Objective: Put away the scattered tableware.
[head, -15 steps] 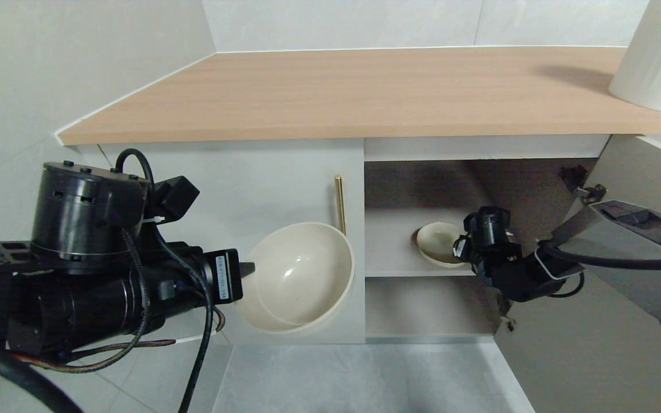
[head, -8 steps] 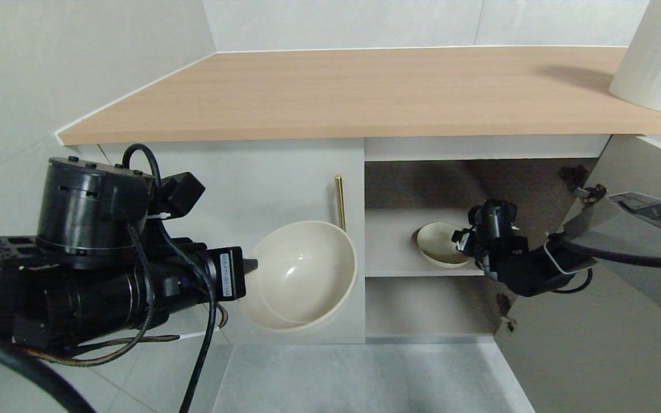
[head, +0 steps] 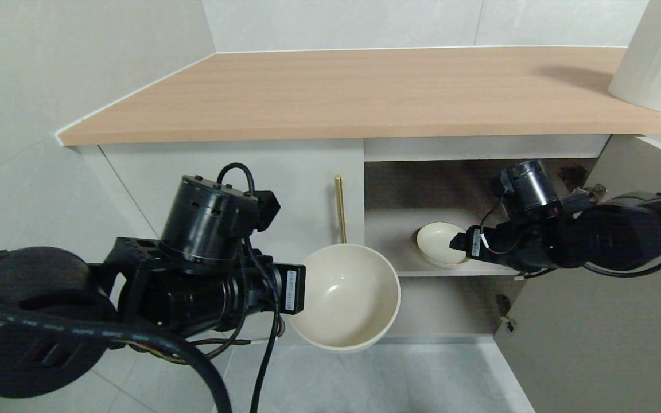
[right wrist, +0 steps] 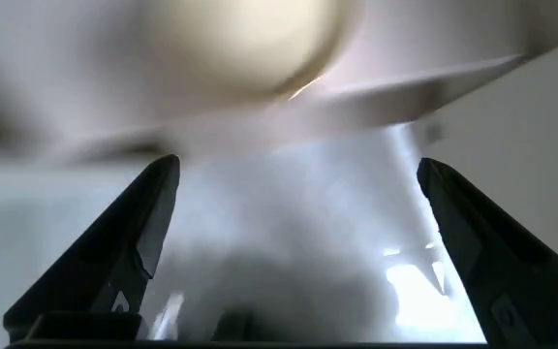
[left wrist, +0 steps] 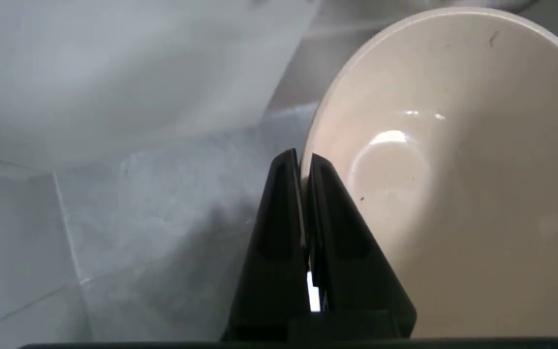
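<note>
Grey floor tiles (head: 365,378) lie before a low cabinet. Nearest, the left gripper (left wrist: 304,160) has its fingers (left wrist: 284,208) clenched on the rim of the large cream bowl (head: 345,298), one finger inside the rim and one outside. A second ago this bowl hung before the closed left door (head: 284,189), left of the brass handle (head: 339,209). Now the arm has carried it rightward and lower, so it sits below the handle and overlaps the edge of the open right compartment.

Farther in, the right gripper (right wrist: 294,194) has its fingers (right wrist: 153,213) spread wide and holding nothing, just beside the small cream bowl (head: 436,241). That arm's wrist has risen and swung more level since the earlier frames. The small bowl stays where it was on the cabinet shelf (head: 388,241).

Above runs the wooden counter (head: 365,92), with a white ribbed vessel (head: 660,57) at its far right.
</note>
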